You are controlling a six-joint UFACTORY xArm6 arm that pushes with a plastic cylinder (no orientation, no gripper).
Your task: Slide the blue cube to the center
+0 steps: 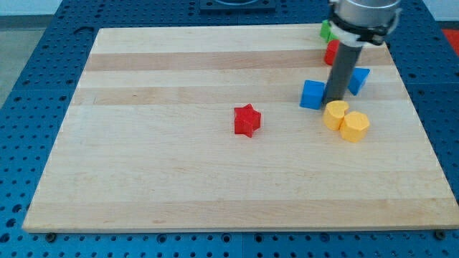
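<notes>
The blue cube (312, 94) sits on the wooden board (179, 179) at the view's right, above the middle height. My tip (334, 99) stands right against the cube's right side. A second blue block (358, 79) lies just right of the rod. A red star block (247, 120) lies near the board's centre, left of the cube.
Two yellow blocks (335, 114) (354, 126) lie just below my tip, touching each other. A red block (331, 52) and a green block (327, 31) sit near the board's top edge, partly hidden by the arm. Blue perforated table surrounds the board.
</notes>
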